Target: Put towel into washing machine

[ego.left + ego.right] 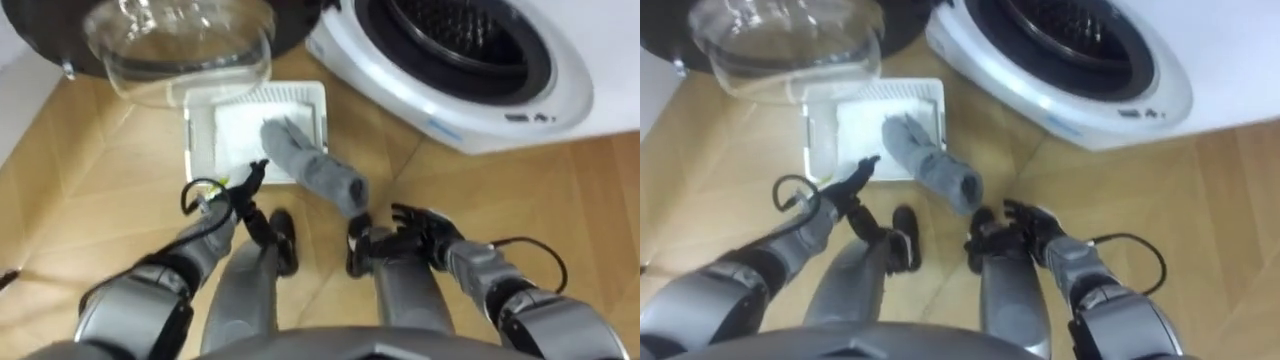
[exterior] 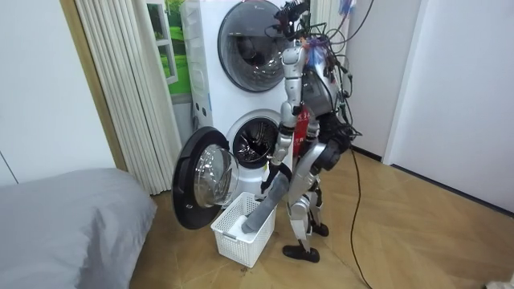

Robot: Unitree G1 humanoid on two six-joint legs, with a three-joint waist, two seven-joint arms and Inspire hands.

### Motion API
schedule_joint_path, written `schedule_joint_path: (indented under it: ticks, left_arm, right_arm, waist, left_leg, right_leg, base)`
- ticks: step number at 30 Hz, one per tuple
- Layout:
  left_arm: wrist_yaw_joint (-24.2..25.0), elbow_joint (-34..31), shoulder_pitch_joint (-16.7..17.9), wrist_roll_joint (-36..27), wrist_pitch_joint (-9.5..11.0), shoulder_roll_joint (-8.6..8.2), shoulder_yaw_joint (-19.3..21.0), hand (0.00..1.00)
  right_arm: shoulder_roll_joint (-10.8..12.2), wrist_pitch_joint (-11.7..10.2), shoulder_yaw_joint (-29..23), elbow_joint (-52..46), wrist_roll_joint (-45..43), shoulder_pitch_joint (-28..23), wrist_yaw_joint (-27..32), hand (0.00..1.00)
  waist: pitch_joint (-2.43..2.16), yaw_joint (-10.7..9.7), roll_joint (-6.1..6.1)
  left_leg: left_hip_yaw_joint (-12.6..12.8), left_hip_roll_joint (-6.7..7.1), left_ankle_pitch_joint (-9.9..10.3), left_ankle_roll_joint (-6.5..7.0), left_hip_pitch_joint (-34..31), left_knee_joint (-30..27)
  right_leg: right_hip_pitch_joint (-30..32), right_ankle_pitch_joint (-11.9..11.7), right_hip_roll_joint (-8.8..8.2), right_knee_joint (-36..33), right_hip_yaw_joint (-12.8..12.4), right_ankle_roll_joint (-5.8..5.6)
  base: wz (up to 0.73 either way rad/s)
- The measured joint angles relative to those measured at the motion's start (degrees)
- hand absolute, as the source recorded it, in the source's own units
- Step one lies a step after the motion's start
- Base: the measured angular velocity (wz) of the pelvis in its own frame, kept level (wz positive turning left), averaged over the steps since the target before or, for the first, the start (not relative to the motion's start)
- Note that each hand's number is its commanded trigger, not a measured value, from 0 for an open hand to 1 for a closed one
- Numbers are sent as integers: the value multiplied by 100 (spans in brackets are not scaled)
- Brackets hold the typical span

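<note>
Visibly, towel (image 1: pixel 315 170) (grey) slants from basket (image 1: pixel 200 150), holder unclear

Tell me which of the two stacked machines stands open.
The lower machine: its glass door is swung out beside the basket, while the door of the upper machine is shut.

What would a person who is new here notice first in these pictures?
A grey towel rises slantwise out of the white basket on the floor, its upper end near the right hand. Beyond it the washing machine stands with its glass door swung open.
</note>
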State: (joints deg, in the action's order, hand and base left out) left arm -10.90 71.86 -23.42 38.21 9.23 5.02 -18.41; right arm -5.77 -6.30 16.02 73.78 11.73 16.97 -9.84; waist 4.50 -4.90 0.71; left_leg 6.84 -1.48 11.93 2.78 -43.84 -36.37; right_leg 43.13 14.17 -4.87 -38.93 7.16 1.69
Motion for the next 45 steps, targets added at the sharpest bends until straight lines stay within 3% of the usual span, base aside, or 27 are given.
schedule_joint_path:
  ticks: [3,7,13,23,31,33,34,39,45]
  left_arm:
    - [-242,-28,-286,150,1,-17,-70,0]
    - [-451,-84,-752,267,5,-12,-458,0]
    - [-870,-87,-1185,529,-16,60,-730,0]
    - [-1135,-87,-1403,525,-55,257,-1129,0]
    - [-1150,-86,-1615,528,-49,262,-1131,0]
    - [-1149,-84,-1653,525,-49,322,-1239,25]
    - [-1143,-84,-1660,521,-50,373,-1361,100]
    - [-1014,-83,-1671,515,-49,386,-1574,100]
    - [-739,-80,-1735,487,-44,540,-1695,100]
  right_arm:
    - [-5,-32,107,-332,71,60,119,0]
    - [-48,-65,379,-553,446,299,179,0]
    - [-93,-161,625,-821,885,562,184,0]
    - [-76,-183,1006,-1133,1191,741,231,0]
    - [-36,-193,1040,-1280,1352,791,220,0]
    - [-41,-192,1079,-1298,1377,827,223,0]
    - [-39,-192,1166,-1311,1420,854,223,0]
    - [-22,-191,1272,-1334,1492,917,224,0]
    - [-19,-186,1368,-1350,1503,996,218,0]
  waist:
    - [26,-36,-8]
    - [63,-142,-3]
    - [75,-395,-4]
    - [79,-593,-4]
    - [96,-674,32]
    - [119,-727,74]
    - [136,-768,102]
    - [131,-841,158]
    - [120,-894,216]
  left_leg:
    - [47,-84,35,-8,-636,-384]
    - [51,-197,146,-20,-1474,-986]
    - [81,-338,312,-31,-2352,-1650]
    - [-45,-497,496,-173,-2948,-2114]
    - [-163,-491,577,-191,-3275,-2344]
    - [-164,-488,579,-194,-3302,-2341]
    - [-166,-492,585,-199,-3308,-2339]
    - [-188,-503,608,-192,-3412,-2347]
    - [-190,-496,625,-184,-3424,-2348]
  right_leg:
    - [666,22,1,-387,-75,47]
    - [1501,65,23,-935,-80,145]
    - [2399,193,32,-1583,-89,262]
    - [2933,298,179,-1922,-42,375]
    - [3194,420,188,-2116,46,408]
    - [3221,427,187,-2121,47,413]
    - [3224,432,186,-2116,53,419]
    - [3301,436,191,-2081,80,422]
    - [3308,442,181,-2076,79,411]
  base:
    - [-13]
    - [-7]
    - [-7]
    - [-4]
    - [2]
    - [0]
    - [0]
    - [0]
    - [-1]
